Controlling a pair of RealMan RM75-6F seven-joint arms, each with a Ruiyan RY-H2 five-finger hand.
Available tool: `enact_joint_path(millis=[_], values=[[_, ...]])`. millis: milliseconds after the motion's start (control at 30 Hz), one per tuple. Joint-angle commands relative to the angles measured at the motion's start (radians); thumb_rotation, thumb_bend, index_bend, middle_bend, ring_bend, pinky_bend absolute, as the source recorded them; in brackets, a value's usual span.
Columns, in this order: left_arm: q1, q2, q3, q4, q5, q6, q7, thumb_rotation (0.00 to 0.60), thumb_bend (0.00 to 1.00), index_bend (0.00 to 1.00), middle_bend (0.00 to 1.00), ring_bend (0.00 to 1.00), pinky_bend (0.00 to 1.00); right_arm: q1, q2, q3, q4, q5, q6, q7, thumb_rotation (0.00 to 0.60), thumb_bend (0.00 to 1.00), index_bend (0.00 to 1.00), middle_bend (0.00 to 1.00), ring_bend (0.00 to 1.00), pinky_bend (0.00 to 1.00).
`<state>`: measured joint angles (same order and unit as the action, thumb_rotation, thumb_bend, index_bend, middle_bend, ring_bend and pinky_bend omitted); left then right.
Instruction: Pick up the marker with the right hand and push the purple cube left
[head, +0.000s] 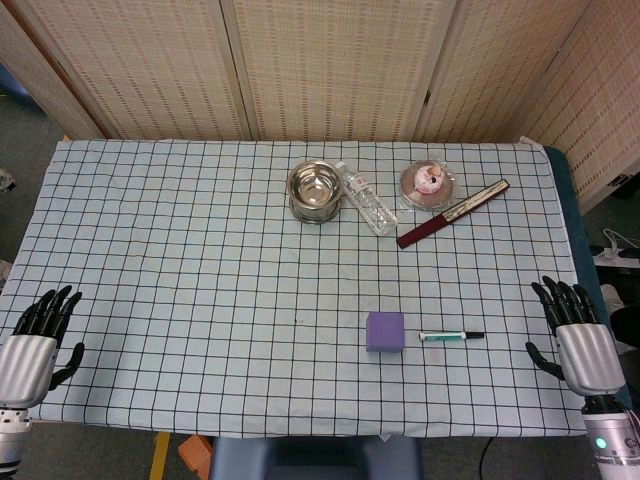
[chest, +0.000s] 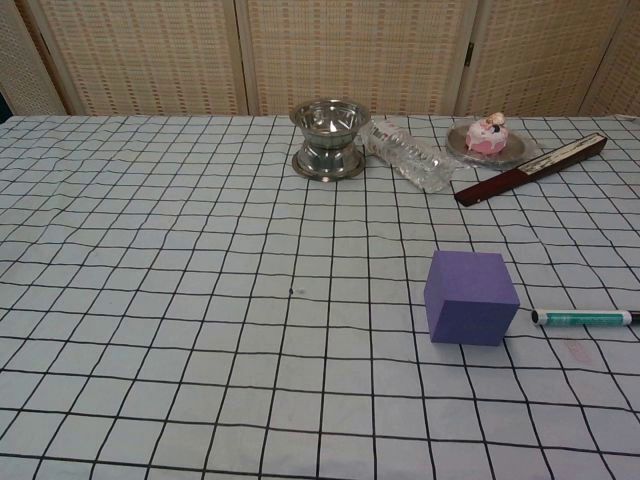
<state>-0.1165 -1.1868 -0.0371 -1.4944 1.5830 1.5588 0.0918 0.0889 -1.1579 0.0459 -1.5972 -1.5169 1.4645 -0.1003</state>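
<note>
In the head view, the bench (head: 180, 300) is covered with a checked cloth. The cube (head: 385, 331) sits near the front edge, a little right of the middle. The marker (head: 451, 336) lies flat just to the right of the cube, apart from it, with its length along the front edge and its dark end pointing right. The right hand (head: 577, 338) is raised over the front right corner, palm down, fingers stretched forward and spread, holding nothing; it is well apart from the marker. The left hand (head: 38, 338) is raised over the front left corner in the same way, fingers apart and empty. Near the back edge stand a metal bowl (head: 315, 190), a clear bottle (head: 368, 205) lying on its side just right of the bowl, a plate (head: 430, 184) with a pink thing on it, and a folded fan (head: 453, 213) lying slanted in front of the plate.

In the chest view, no hand shows. The cube (chest: 470, 297) stands on the cloth, right of the middle, and the marker (chest: 585, 318) lies just right of it, not touching, its right end cut by the picture edge. At the back edge are the bowl (chest: 328, 138), the bottle (chest: 410, 157), the plate (chest: 489, 142) and the fan (chest: 531, 170).
</note>
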Motion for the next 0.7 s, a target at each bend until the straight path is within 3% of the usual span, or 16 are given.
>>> enact_joint_path(millis=[33, 200, 367, 533, 700], values=[[0.003, -0.011, 0.003, 0.005, -0.006, -0.022, -0.007, 0.600, 0.46, 0.00, 0.00, 0.00, 0.15, 0.004, -0.002, 0.000, -0.004, 0.007, -0.016, -0.008, 0.600, 0.19, 0.00, 0.00, 0.00, 0.00], [0.002, -0.005, 0.007, -0.004, -0.007, -0.030, -0.023, 0.600, 0.46, 0.00, 0.00, 0.00, 0.15, 0.016, -0.028, -0.006, -0.006, 0.019, -0.049, -0.041, 0.600, 0.19, 0.00, 0.00, 0.00, 0.00], [-0.010, 0.004, 0.005, -0.001, -0.019, -0.058, -0.060, 0.600, 0.46, 0.00, 0.00, 0.00, 0.15, 0.083, -0.059, -0.011, -0.035, 0.055, -0.189, -0.110, 0.600, 0.19, 0.00, 0.04, 0.00, 0.00], [-0.020, 0.012, 0.008, 0.000, -0.026, -0.085, -0.084, 0.600, 0.46, 0.00, 0.00, 0.00, 0.15, 0.163, -0.128, 0.011, -0.034, 0.117, -0.307, -0.242, 0.600, 0.19, 0.21, 0.25, 0.03, 0.01], [-0.023, 0.021, 0.010, -0.002, -0.025, -0.091, -0.111, 0.600, 0.46, 0.00, 0.00, 0.00, 0.15, 0.211, -0.228, 0.031, 0.011, 0.186, -0.358, -0.345, 0.600, 0.20, 0.37, 0.37, 0.11, 0.03]])
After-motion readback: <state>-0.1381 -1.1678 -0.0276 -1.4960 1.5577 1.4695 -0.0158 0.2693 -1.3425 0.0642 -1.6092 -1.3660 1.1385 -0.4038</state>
